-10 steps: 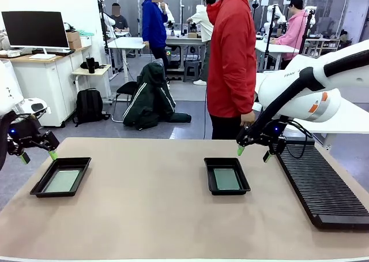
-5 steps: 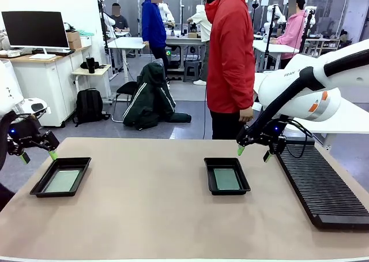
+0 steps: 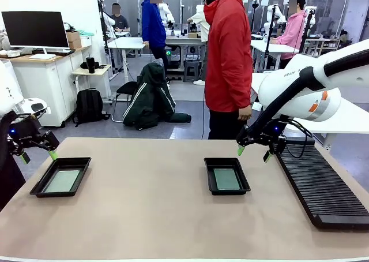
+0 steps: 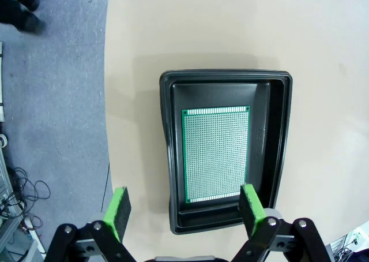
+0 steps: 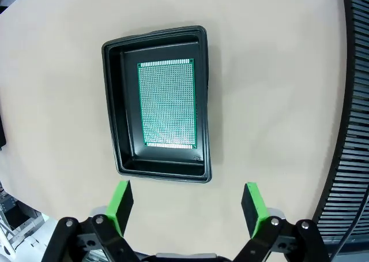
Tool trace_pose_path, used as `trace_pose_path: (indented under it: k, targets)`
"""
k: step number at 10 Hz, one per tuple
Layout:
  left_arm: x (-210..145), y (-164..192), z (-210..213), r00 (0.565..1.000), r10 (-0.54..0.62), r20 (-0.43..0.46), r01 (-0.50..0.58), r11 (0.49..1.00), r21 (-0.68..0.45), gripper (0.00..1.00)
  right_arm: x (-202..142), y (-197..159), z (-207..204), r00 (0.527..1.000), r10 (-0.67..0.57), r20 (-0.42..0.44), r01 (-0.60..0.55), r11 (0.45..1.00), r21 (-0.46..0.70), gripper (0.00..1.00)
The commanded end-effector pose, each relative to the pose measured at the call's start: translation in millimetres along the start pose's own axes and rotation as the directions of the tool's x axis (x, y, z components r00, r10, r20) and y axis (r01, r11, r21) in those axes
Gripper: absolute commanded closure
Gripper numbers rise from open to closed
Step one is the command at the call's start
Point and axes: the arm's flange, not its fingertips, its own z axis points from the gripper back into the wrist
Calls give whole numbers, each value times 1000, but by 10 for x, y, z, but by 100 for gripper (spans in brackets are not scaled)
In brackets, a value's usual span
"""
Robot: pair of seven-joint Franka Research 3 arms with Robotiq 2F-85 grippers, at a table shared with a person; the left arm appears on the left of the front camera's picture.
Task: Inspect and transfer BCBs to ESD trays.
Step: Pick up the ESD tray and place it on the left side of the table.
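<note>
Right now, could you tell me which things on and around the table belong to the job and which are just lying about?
Part of the job:
left tray with a board in it
right tray with a board in it
left gripper, open
right gripper, open
black ribbed rack

Just lying about:
backpack on the floor
monitor

We can read only the start of dark lettering, "FRAN", on the white casing of the right arm point(image 3: 286, 83); no other print is legible to us.
</note>
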Motion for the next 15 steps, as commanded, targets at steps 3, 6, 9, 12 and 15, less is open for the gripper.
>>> trace_pose_path:
  k: [3,6,9,12,15]
  targets:
    - [0,12,-21,1000,-2,6,2,1000,-1,0,0,-13,-27,1000,-5,9,4,1000,15,0]
    - [0,12,-21,1000,-2,6,2,1000,-1,0,0,-13,-27,1000,-5,9,4,1000,15,0]
    - [-27,-313,79,1000,-18,6,18,998,-57,0,-46,-152,106,1000,-5,-6,5,998,63,0]
    - [-222,-1176,180,1000,-27,10,28,994,-107,0,-126,-781,346,999,-42,-17,45,968,246,0]
    - [-314,-2300,172,1000,-22,2,22,994,-104,0,-211,-1311,487,999,-29,14,24,957,288,0]
